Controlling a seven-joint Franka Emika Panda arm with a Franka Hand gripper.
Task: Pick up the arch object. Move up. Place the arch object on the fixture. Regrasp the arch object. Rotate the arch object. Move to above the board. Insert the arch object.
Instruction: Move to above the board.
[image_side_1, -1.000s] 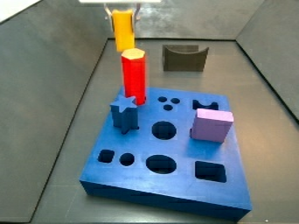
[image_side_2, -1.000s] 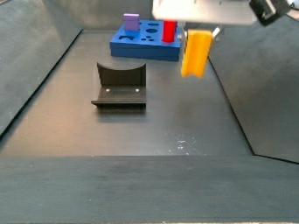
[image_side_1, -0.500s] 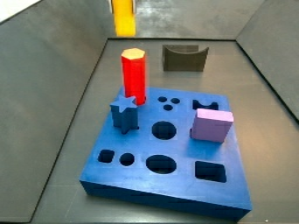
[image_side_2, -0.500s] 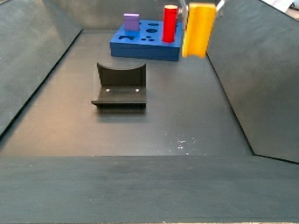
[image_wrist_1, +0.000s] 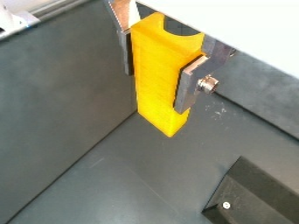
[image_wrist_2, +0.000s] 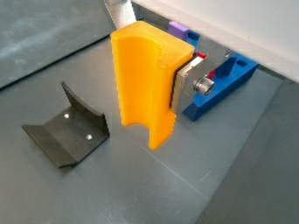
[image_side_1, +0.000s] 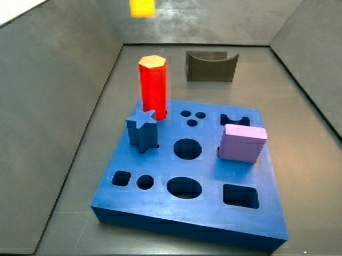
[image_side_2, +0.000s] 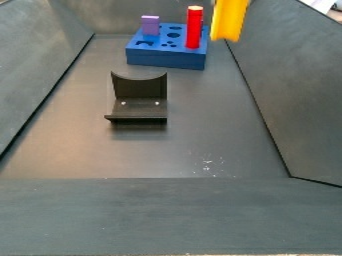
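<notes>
Hand (image_wrist_1: 160, 68) pinching arch (image_wrist_1: 160, 77) upright, raised high, fixture (image_wrist_2: 66, 129) and board (image_wrist_2: 222, 80) well below hand

From my wrist cameras, the hand (image_wrist_1: 162, 63) shows two flat silver metal plate fingers (image_wrist_1: 190, 83) with straight edges. One plate carries a round silver screw head on its outer face, seen in both wrist views. The hand's white housing also shows.
</notes>
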